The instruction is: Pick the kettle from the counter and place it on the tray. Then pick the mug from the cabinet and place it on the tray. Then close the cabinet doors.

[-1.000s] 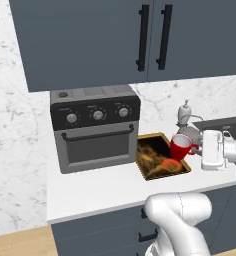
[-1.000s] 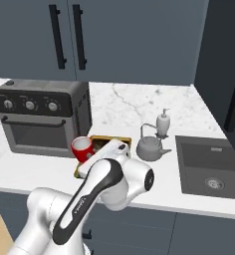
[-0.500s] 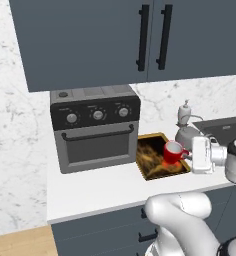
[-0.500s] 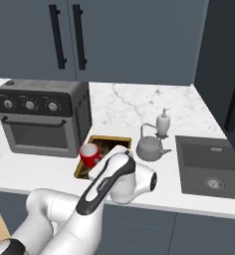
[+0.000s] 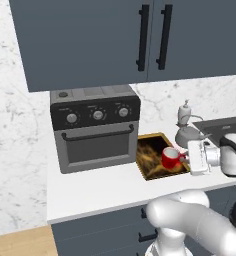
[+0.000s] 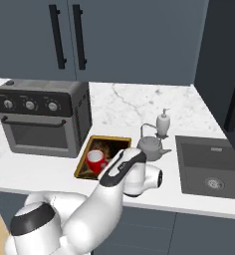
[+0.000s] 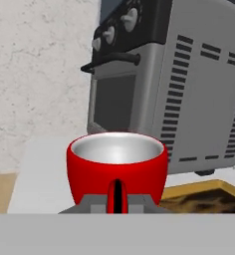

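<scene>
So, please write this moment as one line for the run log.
gripper: shut on mug handle | mug: upright over tray | kettle: on counter beside tray | cabinet doors: closed

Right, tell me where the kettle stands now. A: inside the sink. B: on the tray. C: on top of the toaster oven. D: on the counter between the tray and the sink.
D: the kettle stands on the white counter, right of the tray and left of the sink, apart from the tray's rim.

White counter (image 5: pixel 97 187) with toaster oven (image 5: pixel 94 131), tray (image 5: pixel 151 156), kettle (image 6: pixel 150 146), soap bottle (image 6: pixel 163 123)
</scene>
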{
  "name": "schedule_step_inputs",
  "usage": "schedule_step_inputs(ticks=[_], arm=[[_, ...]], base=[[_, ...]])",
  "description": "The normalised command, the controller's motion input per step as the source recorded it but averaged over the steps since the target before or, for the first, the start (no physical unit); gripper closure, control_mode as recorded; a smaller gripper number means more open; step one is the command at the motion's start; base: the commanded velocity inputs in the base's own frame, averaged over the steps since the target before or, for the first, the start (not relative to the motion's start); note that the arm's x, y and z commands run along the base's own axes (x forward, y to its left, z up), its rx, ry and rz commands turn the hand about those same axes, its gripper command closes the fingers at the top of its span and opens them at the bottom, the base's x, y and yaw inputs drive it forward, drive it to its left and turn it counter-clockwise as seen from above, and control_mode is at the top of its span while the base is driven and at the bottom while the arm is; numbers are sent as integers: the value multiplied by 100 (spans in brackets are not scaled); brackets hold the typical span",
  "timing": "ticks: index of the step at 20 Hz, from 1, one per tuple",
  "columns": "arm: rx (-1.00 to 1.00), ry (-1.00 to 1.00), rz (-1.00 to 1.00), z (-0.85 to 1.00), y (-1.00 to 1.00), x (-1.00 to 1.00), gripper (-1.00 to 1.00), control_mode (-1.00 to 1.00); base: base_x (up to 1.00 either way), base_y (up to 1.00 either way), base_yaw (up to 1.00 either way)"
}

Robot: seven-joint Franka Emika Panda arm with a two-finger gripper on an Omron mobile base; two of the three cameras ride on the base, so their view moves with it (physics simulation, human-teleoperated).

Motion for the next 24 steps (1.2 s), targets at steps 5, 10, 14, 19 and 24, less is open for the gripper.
schedule_step_inputs(ticks=[5, 10, 14, 19, 24], arm=[[-9, 0, 0, -45, 0, 27, 100, -100], [-1, 0, 2, -37, 0, 34, 100, -100], [0, 0, 3, -25, 0, 42, 100, -100], [0, 0, 7, -26, 0, 40, 100, -100], [0, 5, 5, -22, -1, 8, 100, -100]], base=[[0, 0, 0], [0, 0, 0], [0, 0, 0], [0, 0, 0], [0, 0, 0]])
